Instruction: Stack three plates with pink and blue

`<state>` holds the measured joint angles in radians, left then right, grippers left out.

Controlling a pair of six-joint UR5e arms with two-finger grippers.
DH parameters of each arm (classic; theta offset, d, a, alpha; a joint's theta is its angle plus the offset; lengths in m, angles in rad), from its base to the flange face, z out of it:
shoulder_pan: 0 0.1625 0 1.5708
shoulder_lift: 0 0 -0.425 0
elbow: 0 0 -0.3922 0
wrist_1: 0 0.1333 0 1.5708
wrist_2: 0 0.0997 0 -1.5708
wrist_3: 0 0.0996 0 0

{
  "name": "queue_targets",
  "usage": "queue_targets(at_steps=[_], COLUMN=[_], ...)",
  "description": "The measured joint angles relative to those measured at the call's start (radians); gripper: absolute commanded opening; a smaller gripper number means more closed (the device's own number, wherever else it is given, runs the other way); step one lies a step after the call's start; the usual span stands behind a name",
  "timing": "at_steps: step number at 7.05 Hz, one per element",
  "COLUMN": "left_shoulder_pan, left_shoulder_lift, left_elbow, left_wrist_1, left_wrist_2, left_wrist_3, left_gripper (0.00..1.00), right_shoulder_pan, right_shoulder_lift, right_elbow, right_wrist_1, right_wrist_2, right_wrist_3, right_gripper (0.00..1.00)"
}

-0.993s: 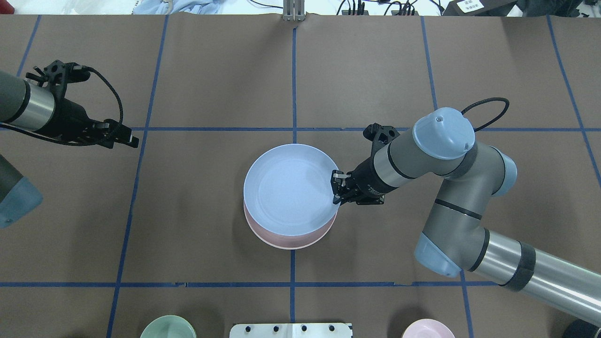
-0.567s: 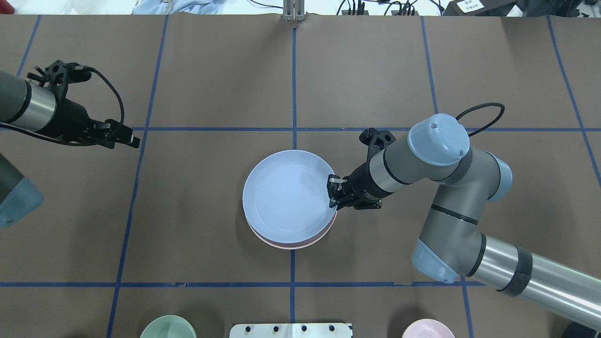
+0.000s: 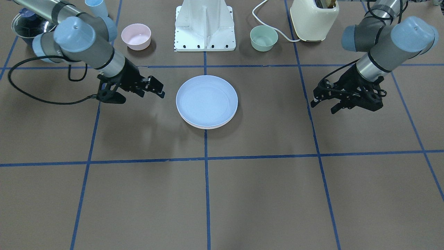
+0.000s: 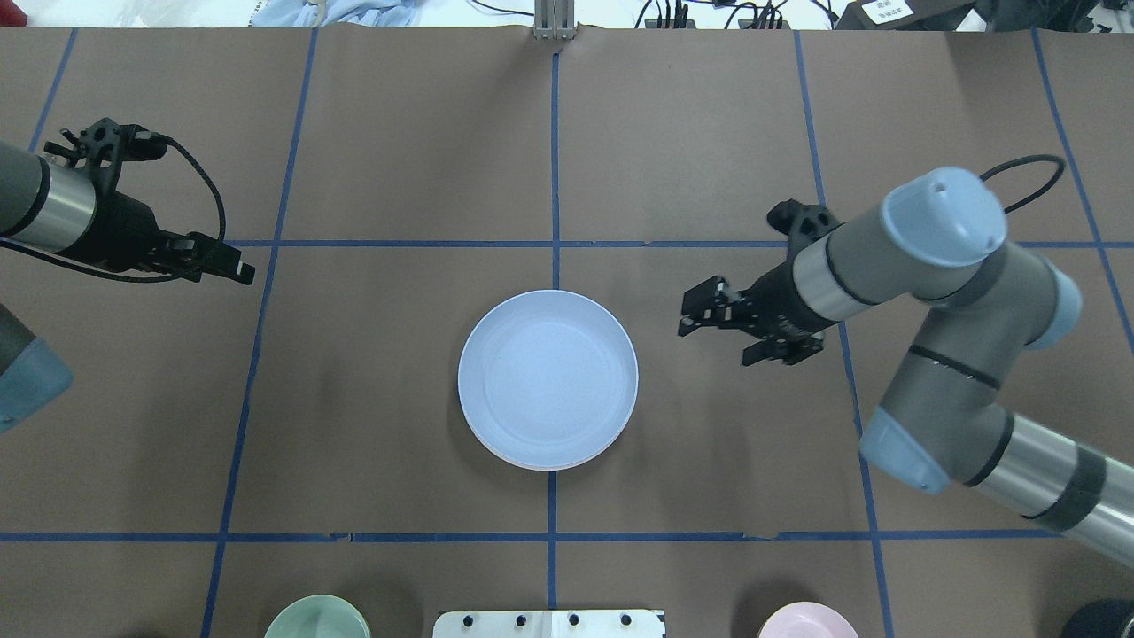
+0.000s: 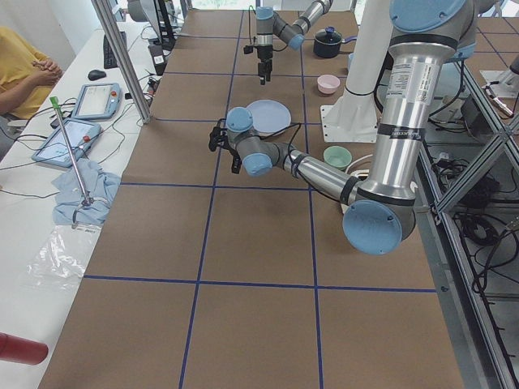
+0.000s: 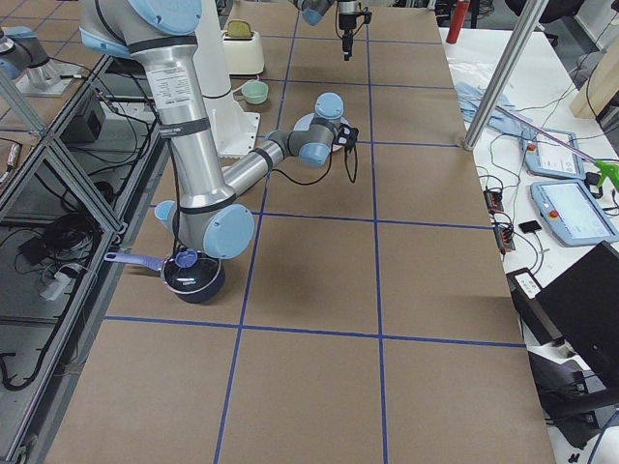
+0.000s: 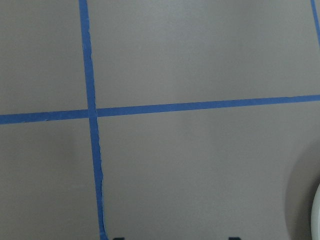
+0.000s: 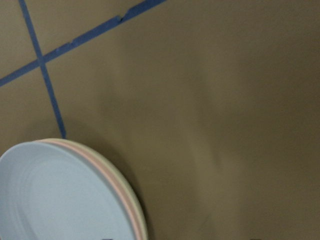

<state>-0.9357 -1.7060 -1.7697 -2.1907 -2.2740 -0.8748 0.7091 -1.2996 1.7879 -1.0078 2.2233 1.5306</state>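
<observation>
- The pile [image 3: 207,104] looks finished: the blue plate [image 4: 547,378] lies on top. The right wrist view shows the pink plate [image 8: 116,189] as a thin rim directly beneath it. The cream plate [image 3: 207,127] is at the bottom, on the surface [image 4: 399,399].
- The three sit squarely nested at the middle of the surface, over one of the blue tape lines [image 4: 554,159]. Neither arm touches them.
- Judged from this, all three plates are placed, and the step in hand is getting the arm clear of the pile.
- The next move seems to call for little: lift and draw back to the right, away from the rims, so that nothing gets nudged out of line.
- The right claw [image 4: 694,310] hovers to the right of the pile, near it but plainly apart. Its fingers are spread and hold nothing, and they point left towards the plates.
- The right arm reaches in low from the near right. Its forearm is nearly level and its elbow is raised.
- The left claw [image 4: 241,270] hangs well away at the far left, aimed inward over bare surface. In the front-facing view its fingers look parted and empty.
</observation>
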Motion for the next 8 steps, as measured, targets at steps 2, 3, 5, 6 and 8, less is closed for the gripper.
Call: queue_targets(at_steps=[2,3,5,6,8], left_shoulder_pan=[-0.080,-0.138,-0.269,-0.323,-0.400], left_shoulder_lift=[0.072,0.114,0.189,0.219,0.277], left_elbow=[-0.001,0.001,0.012,0.015,0.011], left_wrist_1=[0.000,0.002,0.008,0.026,0.075], left_wrist_2=[0.002,0.001,0.001,0.001,0.004], left_wrist_3=[0.169,0.275,0.471,0.565,0.708], left_gripper=[1.00,1.00,1.00,1.00,1.00], right_shoulder_pan=[0.167,0.249,0.421,0.492,0.615], right_shoulder_lift=[-0.167,-0.251,-0.364,-0.395,-0.416], right_elbow=[-0.004,-0.012,-0.053,-0.072,-0.081], right_wrist_1=[-0.002,-0.003,-0.006,-0.016,-0.115], right_wrist_2=[0.047,0.056,0.110,0.132,0.145], right_wrist_3=[-0.306,-0.488,-0.781,-0.884,-1.076], right_gripper=[1.00,1.00,1.00,1.00,1.00])
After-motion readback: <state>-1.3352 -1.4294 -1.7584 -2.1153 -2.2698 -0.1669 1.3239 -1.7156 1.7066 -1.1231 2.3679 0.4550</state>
